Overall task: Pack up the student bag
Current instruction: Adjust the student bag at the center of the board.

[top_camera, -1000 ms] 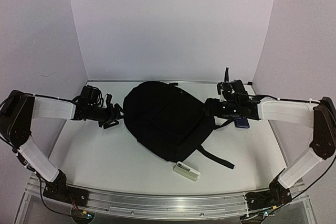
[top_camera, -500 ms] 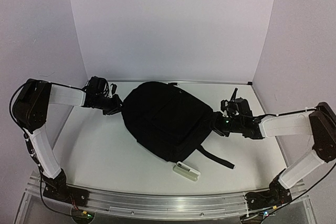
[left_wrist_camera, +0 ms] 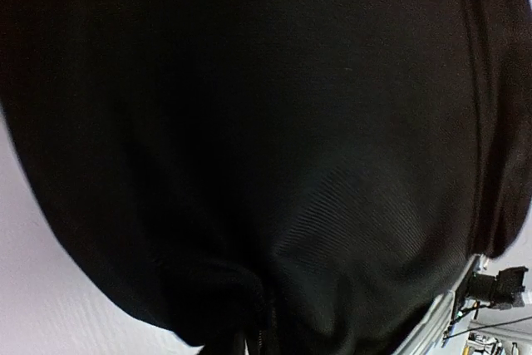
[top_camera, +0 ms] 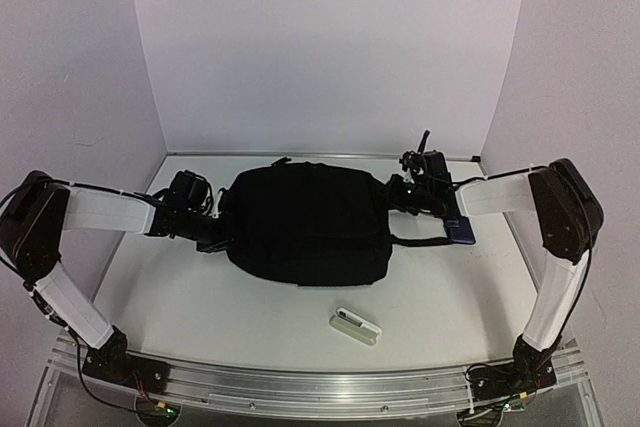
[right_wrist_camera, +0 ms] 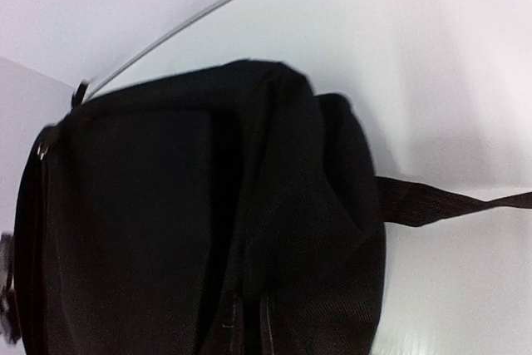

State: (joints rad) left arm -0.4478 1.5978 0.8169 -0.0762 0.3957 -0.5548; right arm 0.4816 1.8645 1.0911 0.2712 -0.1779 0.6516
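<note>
The student bag (top_camera: pixel 305 227) is a large black fabric backpack lying crosswise in the middle of the table, stretched between both arms. My left gripper (top_camera: pixel 218 231) is against its left end. The left wrist view is filled with black bag cloth (left_wrist_camera: pixel 274 139), which bunches into a fold at the bottom centre where the jaws sit. My right gripper (top_camera: pixel 393 197) is at the bag's upper right corner. In the right wrist view the bag (right_wrist_camera: pixel 208 222) folds in between the jaws the same way. The fingers themselves are hidden by fabric. A black strap (top_camera: pixel 420 241) trails right.
A small white and green case (top_camera: pixel 356 327) lies on the table in front of the bag. A dark blue flat object (top_camera: pixel 459 231) lies under the right forearm. White walls close the back and sides. The strap (right_wrist_camera: pixel 449 204) runs across bare table.
The bag has turned from lying diagonally to lying crosswise and looks pulled wider. Both grippers have narrowed onto its ends; the right arm swung back, the left came forward.
</note>
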